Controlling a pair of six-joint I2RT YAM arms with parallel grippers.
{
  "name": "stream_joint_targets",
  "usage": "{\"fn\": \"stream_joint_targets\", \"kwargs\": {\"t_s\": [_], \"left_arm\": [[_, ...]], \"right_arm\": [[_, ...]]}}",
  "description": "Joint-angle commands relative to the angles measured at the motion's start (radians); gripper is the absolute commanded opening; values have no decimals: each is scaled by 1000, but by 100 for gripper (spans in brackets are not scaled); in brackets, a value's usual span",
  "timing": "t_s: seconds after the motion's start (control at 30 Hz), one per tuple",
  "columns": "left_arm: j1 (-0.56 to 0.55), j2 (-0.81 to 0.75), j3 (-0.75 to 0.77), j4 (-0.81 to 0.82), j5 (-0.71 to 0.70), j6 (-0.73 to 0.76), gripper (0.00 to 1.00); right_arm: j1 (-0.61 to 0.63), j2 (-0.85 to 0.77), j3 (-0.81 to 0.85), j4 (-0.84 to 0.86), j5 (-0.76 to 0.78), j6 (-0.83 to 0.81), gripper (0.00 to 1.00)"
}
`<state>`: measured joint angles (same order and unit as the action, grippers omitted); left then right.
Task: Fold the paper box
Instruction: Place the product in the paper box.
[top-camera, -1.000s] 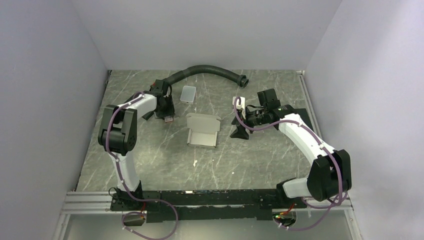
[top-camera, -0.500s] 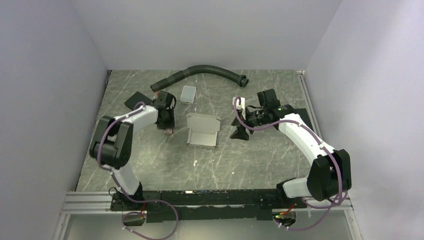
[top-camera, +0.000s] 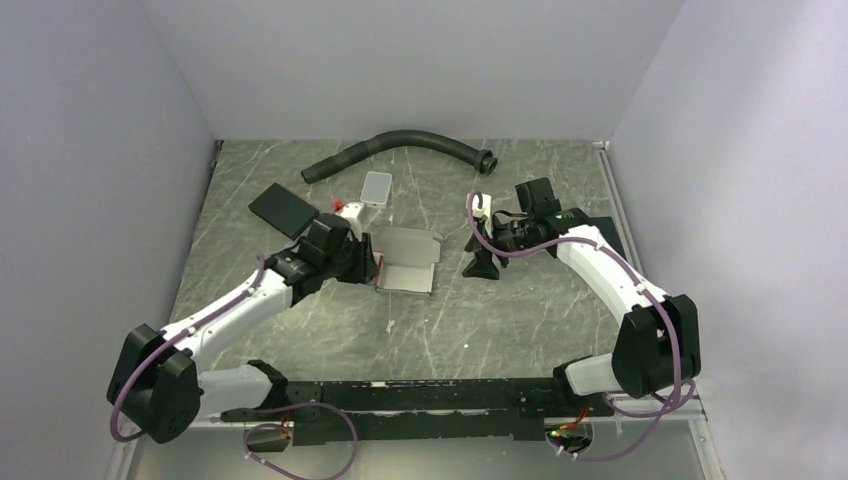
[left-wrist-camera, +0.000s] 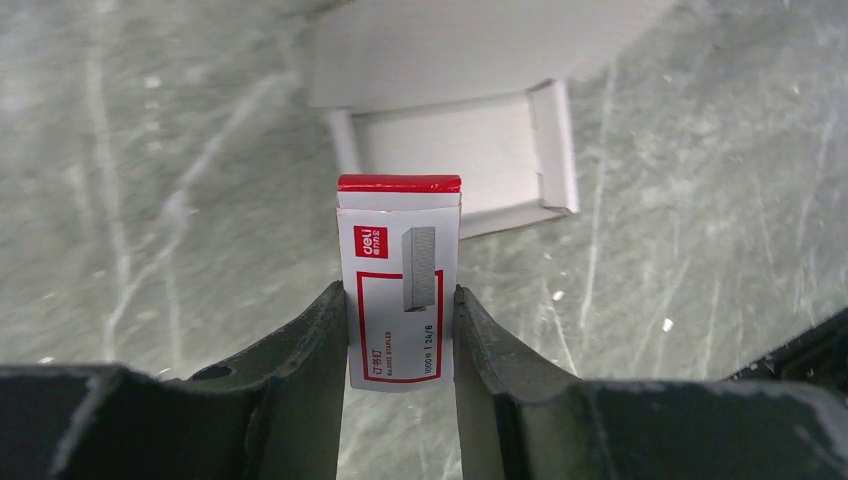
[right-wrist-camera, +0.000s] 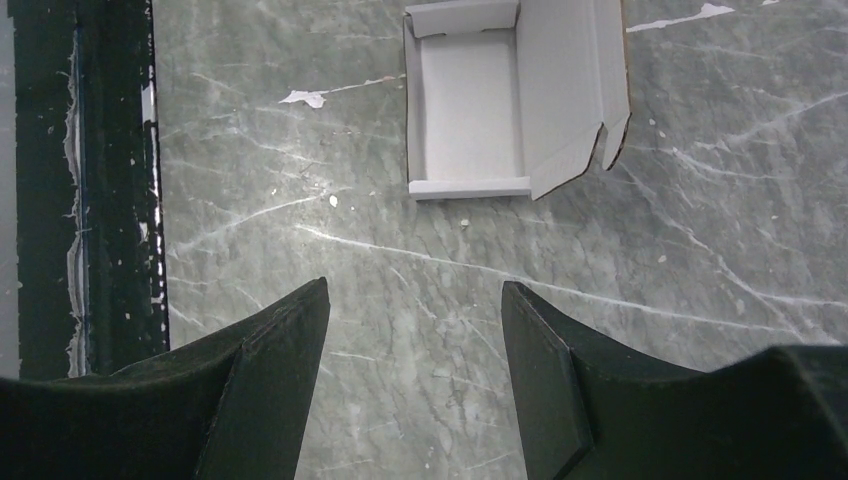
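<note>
1. Where the two arms reach in from the near edge, a grey marbled table top carries everything shown.
2. The white-and-black left arm stretches diagonally toward the middle. The right arm bends in from the right side.
3. A black corrugated hose curves along the far edge.
4. The paper box, a white thin-cardboard carton, lies near the middle of the table between the two grippers. It is partly formed: a shallow open tray with raised side walls and an unfolded tabbed lid flap.
5. A black flat rectangular pad lies to the far left of the box, and a light grey rounded tile lies just beyond it.
6. The left gripper is clenched on a small white-and-red staple packet, which stands upright between its jaws. In the top view this gripper sits just beside the box's left edge. In the left wrist view the tray lies directly past the packet's red top.
7. The right gripper points down with its jaws spread and nothing between them. It stands apart from the box on the right. In the right wrist view the tray lies beyond the fingertips, roughly in line with the gap.
8. A small white scrap lies nearer the bases.
</note>
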<state>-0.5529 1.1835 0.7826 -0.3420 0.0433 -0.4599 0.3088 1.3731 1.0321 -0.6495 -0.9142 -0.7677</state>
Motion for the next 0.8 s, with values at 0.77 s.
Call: {"fn": "stream_joint_targets", "kwargs": {"t_s": [0.77], "left_arm": [[-222,422,276,49,71,760,18]], "right_arm": [[-15,4,29,-13,-40,-43,67]]}}
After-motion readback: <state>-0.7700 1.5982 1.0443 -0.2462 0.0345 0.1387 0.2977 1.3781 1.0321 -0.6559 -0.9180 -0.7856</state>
